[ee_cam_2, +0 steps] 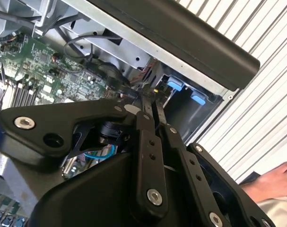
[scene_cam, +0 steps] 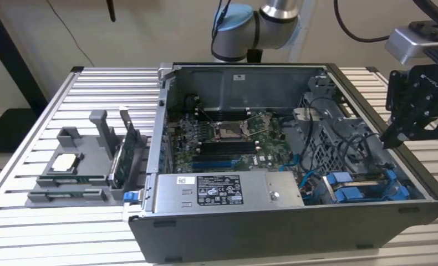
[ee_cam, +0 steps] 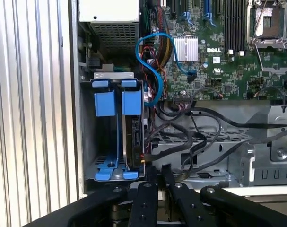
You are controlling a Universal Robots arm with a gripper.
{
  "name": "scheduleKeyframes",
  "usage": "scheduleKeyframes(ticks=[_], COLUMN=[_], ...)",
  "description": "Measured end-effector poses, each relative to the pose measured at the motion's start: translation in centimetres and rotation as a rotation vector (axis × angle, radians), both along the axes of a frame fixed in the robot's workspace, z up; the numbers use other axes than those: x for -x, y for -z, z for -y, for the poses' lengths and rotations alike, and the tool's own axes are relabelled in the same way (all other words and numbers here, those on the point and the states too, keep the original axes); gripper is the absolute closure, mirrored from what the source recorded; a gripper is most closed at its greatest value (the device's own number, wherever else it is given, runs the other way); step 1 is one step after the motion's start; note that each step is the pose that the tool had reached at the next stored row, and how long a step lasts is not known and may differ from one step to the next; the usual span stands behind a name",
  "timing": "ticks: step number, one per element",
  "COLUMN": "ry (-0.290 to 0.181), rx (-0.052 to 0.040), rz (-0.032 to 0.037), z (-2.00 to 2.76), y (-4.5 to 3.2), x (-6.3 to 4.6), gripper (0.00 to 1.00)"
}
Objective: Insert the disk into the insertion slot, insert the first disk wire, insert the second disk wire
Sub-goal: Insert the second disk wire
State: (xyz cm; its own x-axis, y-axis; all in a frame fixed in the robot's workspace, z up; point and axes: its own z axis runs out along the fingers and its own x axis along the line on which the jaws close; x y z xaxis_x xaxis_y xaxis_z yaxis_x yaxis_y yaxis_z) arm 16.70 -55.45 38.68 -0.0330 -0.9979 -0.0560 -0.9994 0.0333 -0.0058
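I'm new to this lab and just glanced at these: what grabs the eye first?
The open computer case on the slatted table, its green board exposed. Bright blue rails mark the insertion slot at the case's corner on the exterior view's right, with the black end effector poised above that side.

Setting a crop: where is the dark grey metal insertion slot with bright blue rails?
The insertion slot sits at the exterior view's right, in the open case's near corner, beside the grey power supply box and below the black gripper.
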Motion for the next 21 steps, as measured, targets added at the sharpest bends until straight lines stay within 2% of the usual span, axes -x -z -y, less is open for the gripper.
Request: scheduleKeyframes(ticks=[4, 9, 10, 14, 21], ry=[0.0, 0.0, 0.0, 0.0, 0.0], rx=[0.0, 0.0, 0.0, -0.0001, 0.0002], rz=[0.0001, 0.0002, 0.0002, 0.0002, 0.0002], z=[0.02, 0.11, 0.11, 0.12, 0.23], y=[-0.09, -0.09, -0.09, -0.09, -0.06], x=[1.0, 2.6, 3.3, 4.5, 5.4], gripper=[0.84, 0.84, 0.84, 0.84, 0.84])
